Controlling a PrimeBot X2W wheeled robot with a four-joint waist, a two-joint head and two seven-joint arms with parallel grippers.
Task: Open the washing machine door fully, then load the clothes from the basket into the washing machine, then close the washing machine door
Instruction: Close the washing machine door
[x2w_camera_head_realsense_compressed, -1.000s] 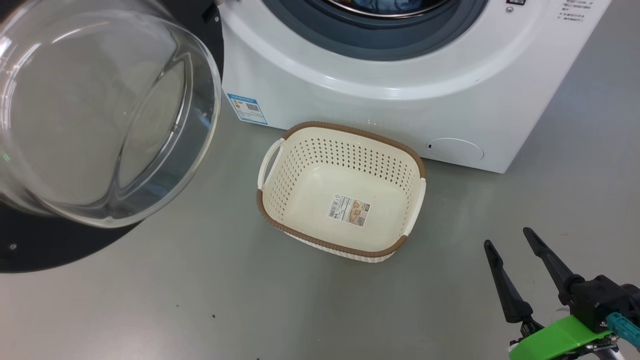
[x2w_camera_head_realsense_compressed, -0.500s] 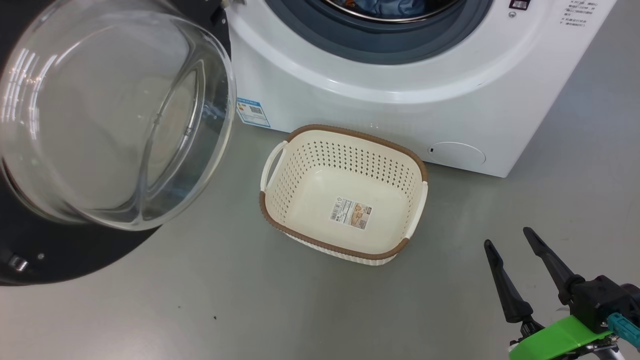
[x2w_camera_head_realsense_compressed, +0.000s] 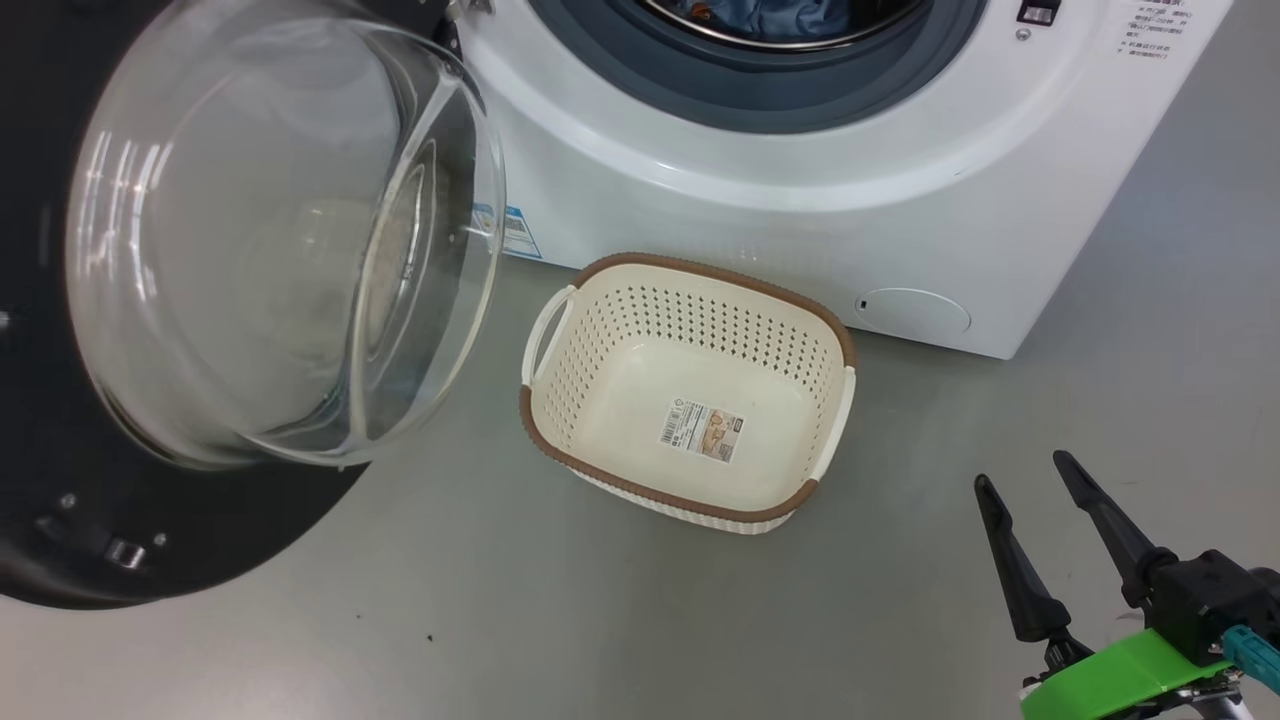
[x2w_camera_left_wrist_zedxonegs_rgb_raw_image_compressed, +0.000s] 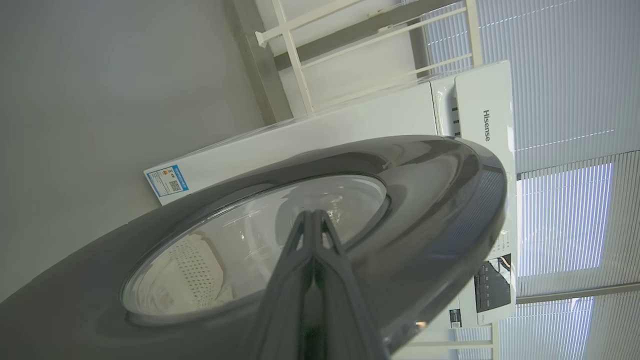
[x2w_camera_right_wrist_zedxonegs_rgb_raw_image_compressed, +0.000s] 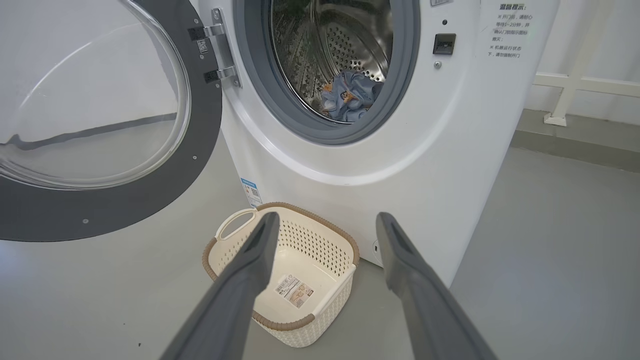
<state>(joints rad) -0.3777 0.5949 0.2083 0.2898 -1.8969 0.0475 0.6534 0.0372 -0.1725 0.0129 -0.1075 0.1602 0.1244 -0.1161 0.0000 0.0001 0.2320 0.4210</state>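
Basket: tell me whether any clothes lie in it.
No, the basket shows a bare bottom with just its label sticker, and the blue clothes sit in the washing machine drum.

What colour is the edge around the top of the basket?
Brown, with a woven look. The basket rim shows best in the head view.

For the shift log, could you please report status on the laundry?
Left end effector shut, tips at the door, outer face. Right end effector open, empty. Clothes in the drum, basket empty, door open. Basket on floor before the machine.
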